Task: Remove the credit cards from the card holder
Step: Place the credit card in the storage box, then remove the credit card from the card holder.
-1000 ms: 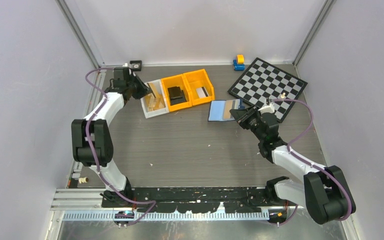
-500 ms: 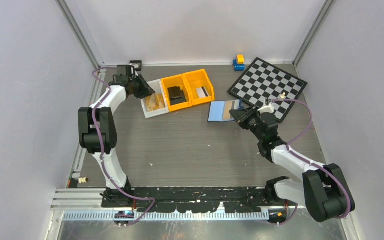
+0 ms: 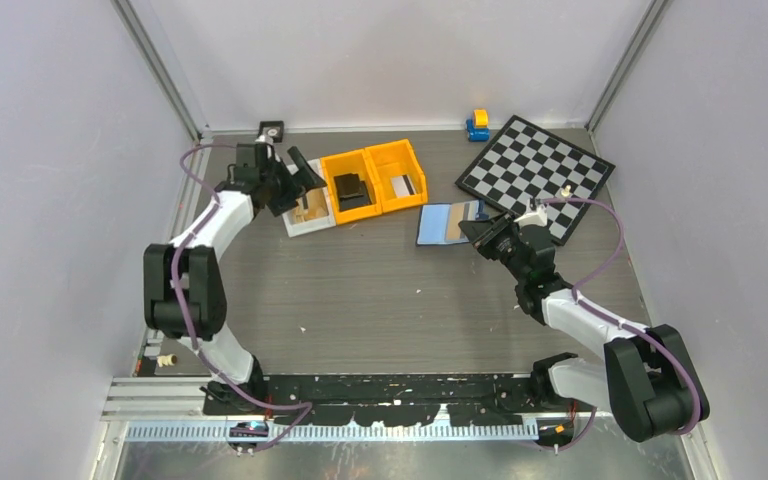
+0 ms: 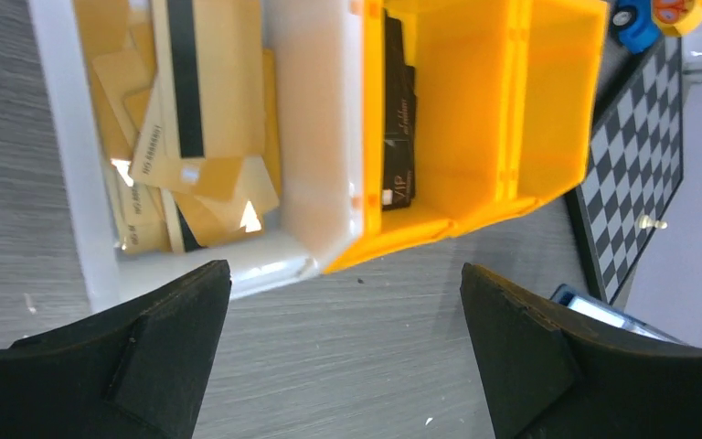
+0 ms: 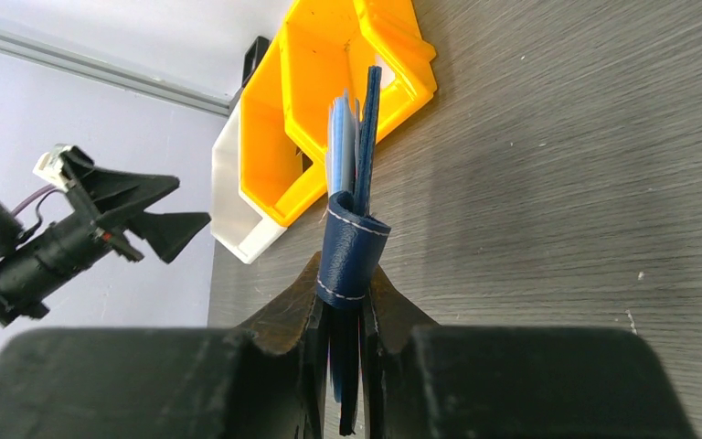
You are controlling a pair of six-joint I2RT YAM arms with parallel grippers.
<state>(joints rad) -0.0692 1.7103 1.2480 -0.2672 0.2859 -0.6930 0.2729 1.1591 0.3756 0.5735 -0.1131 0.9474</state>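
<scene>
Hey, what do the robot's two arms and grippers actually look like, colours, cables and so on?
Both the left arm and the right arm have white links between bulky black joint housings, and a loose purple cable runs along each. The left gripper and the right gripper have matte black, wedge-shaped fingers. No markings are legible.

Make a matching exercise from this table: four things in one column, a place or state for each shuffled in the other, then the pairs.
1. card holder
2. white bin
3. chessboard
4. left gripper

A. open, holding nothing
B. clamped in the right gripper
C. holds tan cards
D. at the far right, checkered black and white

Pairs: 1-B, 2-C, 3-D, 4-A
</scene>
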